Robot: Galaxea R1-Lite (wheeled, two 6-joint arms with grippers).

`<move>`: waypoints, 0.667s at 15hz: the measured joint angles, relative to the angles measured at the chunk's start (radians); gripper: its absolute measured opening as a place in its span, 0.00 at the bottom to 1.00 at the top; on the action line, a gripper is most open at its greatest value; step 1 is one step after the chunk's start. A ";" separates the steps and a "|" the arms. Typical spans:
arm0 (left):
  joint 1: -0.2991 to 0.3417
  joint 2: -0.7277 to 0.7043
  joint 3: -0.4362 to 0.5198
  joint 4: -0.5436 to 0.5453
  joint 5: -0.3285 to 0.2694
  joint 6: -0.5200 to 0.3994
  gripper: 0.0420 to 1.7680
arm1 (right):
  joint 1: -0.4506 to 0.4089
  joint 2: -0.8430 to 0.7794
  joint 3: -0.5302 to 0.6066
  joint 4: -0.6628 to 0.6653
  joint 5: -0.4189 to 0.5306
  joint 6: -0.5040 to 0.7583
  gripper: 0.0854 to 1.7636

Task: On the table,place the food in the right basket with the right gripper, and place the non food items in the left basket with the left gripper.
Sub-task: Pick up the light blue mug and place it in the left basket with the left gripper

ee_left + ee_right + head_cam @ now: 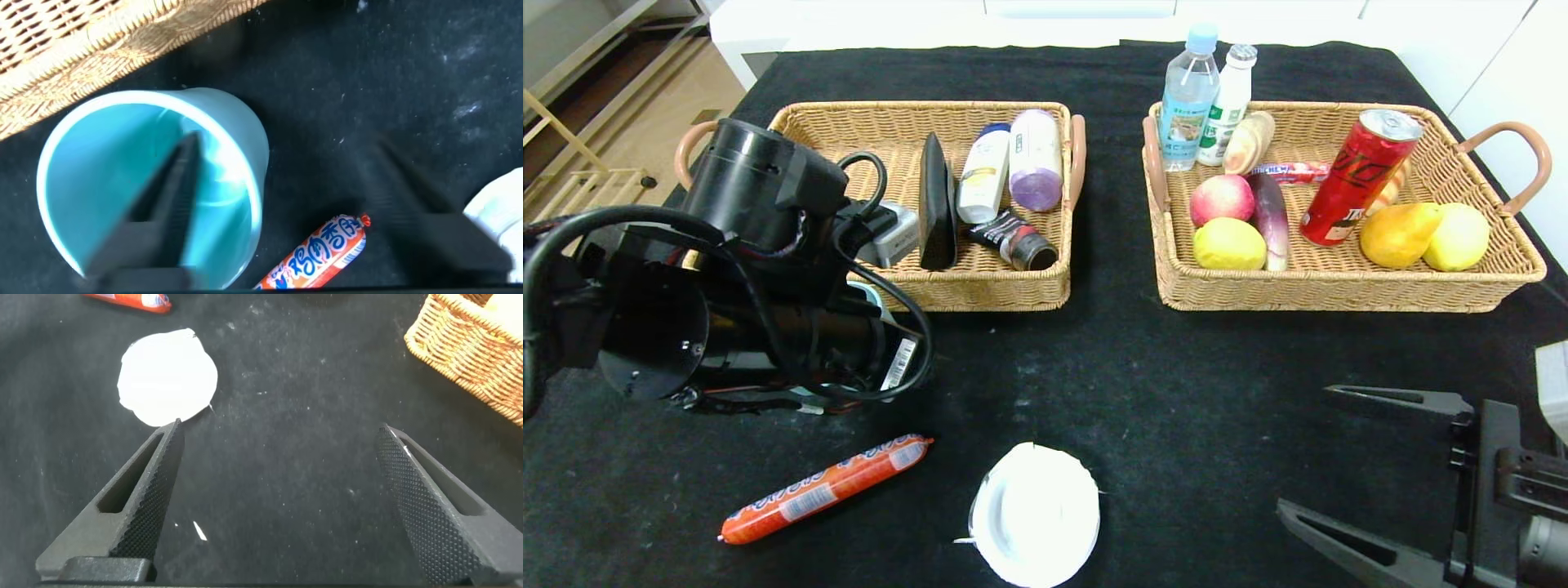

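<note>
With both wicker baskets already filling, the left gripper (pixel 278 204) is straddling the pale teal mug's (pixel 155 180) wall, fingers apart, while the orange wrapped sausage (pixel 825 488) and round white lid (pixel 1035 514) are waiting near the surface's front edge.

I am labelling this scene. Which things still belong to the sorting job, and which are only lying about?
Job:
- mug, left end effector around its wall
- sausage
- lid
- left basket
- right basket

Lying about:
- none; the rest is sorted
</note>
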State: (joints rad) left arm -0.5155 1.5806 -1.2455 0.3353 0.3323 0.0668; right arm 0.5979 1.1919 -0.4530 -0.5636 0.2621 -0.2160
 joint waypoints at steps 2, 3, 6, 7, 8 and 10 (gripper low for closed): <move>0.001 0.001 0.003 0.000 0.000 0.000 0.55 | 0.000 0.003 0.002 0.000 0.000 -0.002 0.96; 0.001 0.001 0.005 0.000 0.000 0.000 0.49 | 0.000 0.006 0.005 0.000 0.000 -0.009 0.96; 0.003 0.000 0.008 -0.001 0.001 0.000 0.09 | 0.000 0.013 0.010 0.000 -0.002 -0.018 0.96; 0.001 -0.001 0.010 -0.001 0.000 0.001 0.09 | 0.000 0.015 0.011 0.000 -0.002 -0.019 0.96; 0.001 -0.001 0.013 -0.002 0.000 0.001 0.09 | 0.000 0.016 0.011 0.000 -0.001 -0.020 0.96; 0.001 -0.002 0.016 -0.003 -0.001 0.000 0.09 | 0.000 0.017 0.013 -0.001 -0.002 -0.020 0.96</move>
State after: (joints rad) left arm -0.5143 1.5789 -1.2296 0.3328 0.3309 0.0664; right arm 0.5979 1.2089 -0.4402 -0.5647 0.2602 -0.2357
